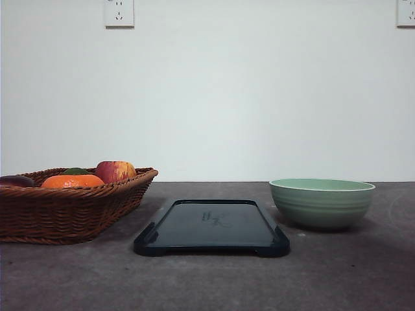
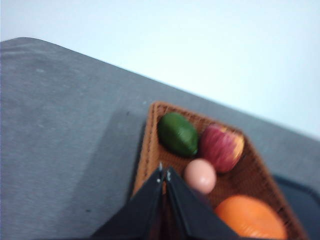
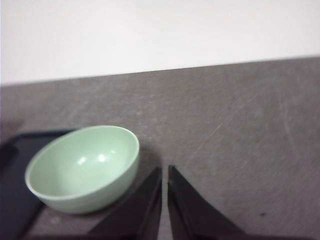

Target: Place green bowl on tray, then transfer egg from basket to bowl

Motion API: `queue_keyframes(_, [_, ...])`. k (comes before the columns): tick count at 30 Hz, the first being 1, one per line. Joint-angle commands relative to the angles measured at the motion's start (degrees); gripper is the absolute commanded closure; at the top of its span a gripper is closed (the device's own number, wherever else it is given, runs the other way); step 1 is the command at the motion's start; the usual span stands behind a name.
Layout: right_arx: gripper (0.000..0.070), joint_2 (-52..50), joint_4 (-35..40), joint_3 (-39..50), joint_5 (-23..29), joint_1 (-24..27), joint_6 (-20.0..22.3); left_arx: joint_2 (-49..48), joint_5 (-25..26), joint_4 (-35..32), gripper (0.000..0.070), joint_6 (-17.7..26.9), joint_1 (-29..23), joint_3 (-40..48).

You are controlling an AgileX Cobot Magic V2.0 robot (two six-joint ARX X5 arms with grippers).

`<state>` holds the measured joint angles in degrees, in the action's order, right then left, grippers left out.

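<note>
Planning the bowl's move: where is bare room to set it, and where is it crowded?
The tray is bare, lying between the basket and the green bowl. Bare table also runs in front of all three and to the bowl's right. The basket is crowded: egg, orange, apple and a green fruit.

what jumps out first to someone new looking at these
The brown basket of bright fruit on the table's left, with an orange and a red apple showing over its rim. Then the glossy black tray at centre, and the green bowl standing on the table to its right.
</note>
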<state>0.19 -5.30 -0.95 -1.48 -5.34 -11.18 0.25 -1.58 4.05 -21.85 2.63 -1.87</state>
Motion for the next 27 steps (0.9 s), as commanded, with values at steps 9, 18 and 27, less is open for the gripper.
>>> queue_keyframes(9, [0.0691, 0.02, 6.18, 0.20, 0.25, -0.09, -21.44, -0.02, 0.37, -3.80, 0.0700, -25.77, -0.11, 0.62])
queue_keyframes(18, [0.0693, 0.15, 9.06, -4.34, -0.39, -0.15, -21.17, 0.06, 0.37, -6.41, 0.0700, -20.47, -0.11, -4.44])
queue_keyframes(27, [0.0693, 7.32, 0.34, -15.74, -4.76, -0.15, -15.44, 7.56, 0.67, 8.52, 0.0700, -9.59, -0.09, -20.00])
